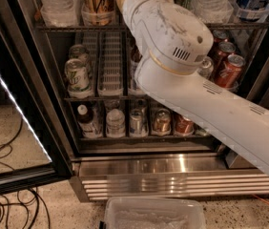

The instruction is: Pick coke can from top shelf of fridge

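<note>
The fridge (139, 163) stands open in front of me, with dark racks and a steel base. The top shelf (77, 27) runs along the upper edge of the view and holds water bottles (58, 4) and a gold-brown can (98, 1) in whitish cup holders. My white arm (172, 46) reaches up across the shelf's middle and leaves the view at the top. The gripper is out of view above that edge. No coke can shows on the top shelf; the arm hides the middle of it. Red cans (229, 70) stand on the rack below, at the right.
Green-and-white cans (77, 75) and ribbed white lanes (110, 61) sit on the middle rack. Several cans and a small bottle (84, 120) fill the bottom rack. The glass door (15, 128) hangs open at the left. Cables (5, 199) and a clear plastic bin (153, 216) lie on the floor.
</note>
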### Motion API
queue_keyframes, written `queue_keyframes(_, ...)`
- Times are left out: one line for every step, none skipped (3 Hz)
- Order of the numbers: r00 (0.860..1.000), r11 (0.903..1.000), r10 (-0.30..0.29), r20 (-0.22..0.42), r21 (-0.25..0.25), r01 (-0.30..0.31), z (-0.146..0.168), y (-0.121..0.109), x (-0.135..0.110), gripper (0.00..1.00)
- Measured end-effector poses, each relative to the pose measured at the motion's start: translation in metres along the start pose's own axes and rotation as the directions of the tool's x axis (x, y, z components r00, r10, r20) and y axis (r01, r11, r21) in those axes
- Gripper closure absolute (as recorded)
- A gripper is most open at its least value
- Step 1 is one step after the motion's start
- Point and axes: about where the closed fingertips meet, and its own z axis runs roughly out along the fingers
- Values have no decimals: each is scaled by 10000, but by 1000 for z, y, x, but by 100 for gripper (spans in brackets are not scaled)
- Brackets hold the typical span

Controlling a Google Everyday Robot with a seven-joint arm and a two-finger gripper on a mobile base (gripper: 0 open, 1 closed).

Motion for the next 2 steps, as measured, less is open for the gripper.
queue_keyframes(9999,9999,-86,65,-81,87,-3,0,-7,100)
queue_keyframes(9999,9996,-127,117,-259,130,-7,0,-12,100)
